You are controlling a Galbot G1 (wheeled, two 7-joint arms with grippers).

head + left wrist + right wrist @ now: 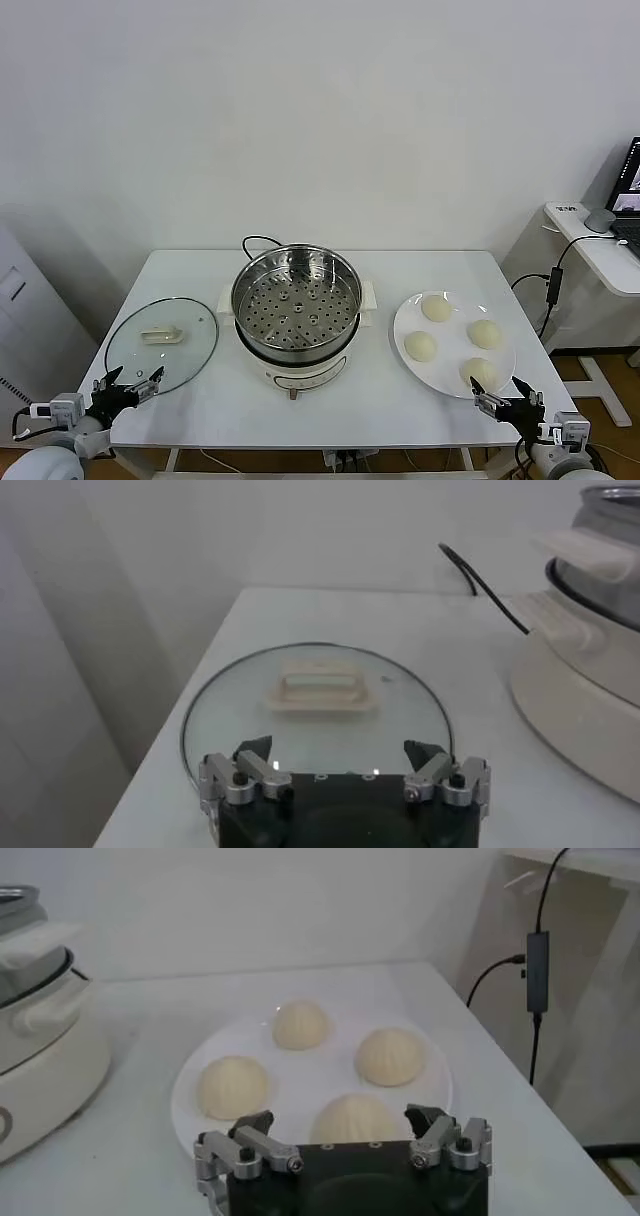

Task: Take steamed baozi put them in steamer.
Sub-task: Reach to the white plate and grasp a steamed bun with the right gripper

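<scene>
Start of the task: no baozi moved yet. The right gripper [506, 403], jaws open and empty, hovers at the table's near edge, with the four baozi [300, 1024] on the plate [190, 1080] just ahead. The steamer [296, 300] stands open, well to its left. The next move calls for reaching forward to the nearest bun [357, 1120]. The left gripper [128, 385], open, idles near the lid [316, 695].

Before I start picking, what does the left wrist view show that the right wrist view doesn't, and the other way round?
Only the left wrist view: the glass lid with its cream handle, the black cord, and the open left tool.
Only the right wrist view: four baozi on the white plate, and the open right tool.
Both: the steamer base and the table.
</scene>
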